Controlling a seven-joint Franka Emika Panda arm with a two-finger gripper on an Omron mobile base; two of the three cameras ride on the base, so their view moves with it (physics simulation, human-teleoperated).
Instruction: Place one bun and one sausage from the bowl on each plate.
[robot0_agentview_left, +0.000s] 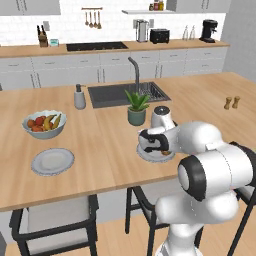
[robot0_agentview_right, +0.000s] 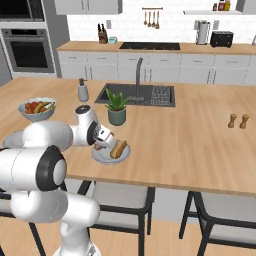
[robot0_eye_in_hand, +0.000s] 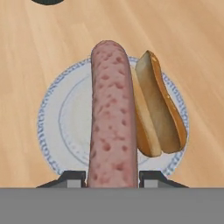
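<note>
My gripper (robot0_eye_in_hand: 111, 177) is shut on a pink speckled sausage (robot0_eye_in_hand: 111, 118), which sticks out from between the two dark fingertips (robot0_eye_in_hand: 72, 177). The sausage hangs over the middle of a small pale plate (robot0_eye_in_hand: 65, 118), beside a tan bun (robot0_eye_in_hand: 159, 109) lying on that plate. From the base views the gripper (robot0_agentview_left: 152, 145) (robot0_agentview_right: 102, 145) is low over this plate (robot0_agentview_left: 156, 155) (robot0_agentview_right: 111, 156) near the counter's front edge, with the bun (robot0_agentview_right: 119, 148) on its right half. A second plate (robot0_agentview_left: 52, 161) lies bare farther left. The bowl is in view.
A pale fruit bowl (robot0_agentview_left: 44, 123) stands behind the left plate. A potted plant (robot0_agentview_left: 136, 107) and the sink (robot0_agentview_left: 125, 94) are just behind the gripper, with a soap dispenser (robot0_agentview_left: 79, 97) beside the sink. Two shakers (robot0_agentview_left: 231, 102) stand far right. Chairs (robot0_agentview_left: 52, 220) tuck under the counter's front.
</note>
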